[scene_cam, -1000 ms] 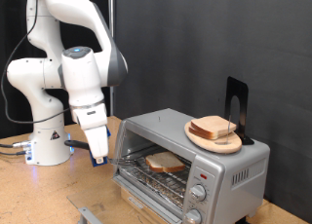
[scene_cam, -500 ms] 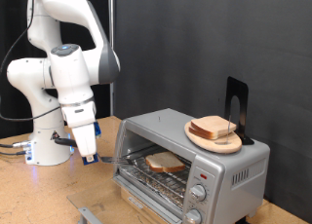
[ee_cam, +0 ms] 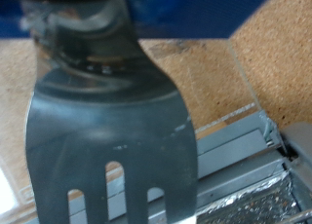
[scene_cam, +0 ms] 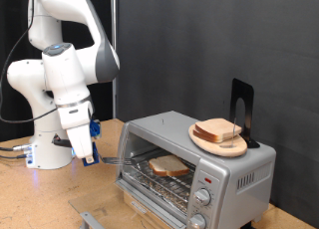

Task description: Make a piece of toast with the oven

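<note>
The silver oven (scene_cam: 237,169) stands at the exterior view's right with its door down. One piece of toast (scene_cam: 167,166) lies on the wire rack inside. My gripper (scene_cam: 91,152) is to the exterior view's left of the oven, shut on a metal fork (scene_cam: 113,161) whose tines point at the oven opening. In the wrist view the fork (ee_cam: 109,127) fills much of the frame, above the open glass door (ee_cam: 219,88) and the oven's foil-lined floor (ee_cam: 255,197). My fingers show across the top there.
A round wooden plate (scene_cam: 202,140) with several bread slices (scene_cam: 220,129) sits on top of the oven, beside a black stand (scene_cam: 242,108). The arm's base (scene_cam: 48,149) is at the exterior view's left on the cork table (scene_cam: 40,204). Two knobs (scene_cam: 203,197) are on the oven's front.
My gripper has moved to the exterior view's left, away from the oven, with the fork in it. The toast stays on the rack.
</note>
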### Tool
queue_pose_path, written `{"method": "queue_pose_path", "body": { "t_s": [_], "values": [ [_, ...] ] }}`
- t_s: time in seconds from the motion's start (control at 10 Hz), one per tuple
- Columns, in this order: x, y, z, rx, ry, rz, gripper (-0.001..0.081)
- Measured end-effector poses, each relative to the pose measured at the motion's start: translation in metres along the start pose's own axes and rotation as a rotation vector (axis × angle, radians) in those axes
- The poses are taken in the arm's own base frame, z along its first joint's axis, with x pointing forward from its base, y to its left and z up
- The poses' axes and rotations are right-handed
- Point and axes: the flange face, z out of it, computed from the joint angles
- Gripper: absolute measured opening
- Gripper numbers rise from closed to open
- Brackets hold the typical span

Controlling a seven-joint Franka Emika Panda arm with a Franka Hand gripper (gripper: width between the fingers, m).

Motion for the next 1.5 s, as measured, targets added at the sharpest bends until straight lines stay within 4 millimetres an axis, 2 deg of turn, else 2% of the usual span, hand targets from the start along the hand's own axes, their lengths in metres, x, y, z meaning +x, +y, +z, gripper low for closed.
{"method": "queue_pose_path", "body": {
  "t_s": [0.2, 0.7, 0.9, 1.2, 1.5],
  "values": [
    [0.001, 0.005, -0.023, 0.014, 0.09, 0.014, 0.04],
    [0.003, -0.001, -0.107, 0.062, 0.211, 0.018, 0.04],
    [0.0, -0.005, -0.117, 0.073, 0.169, 0.011, 0.04],
    [0.004, -0.009, -0.115, 0.095, 0.197, 0.025, 0.04],
    [0.03, -0.045, -0.116, 0.153, 0.215, 0.009, 0.04]
  ]
}}
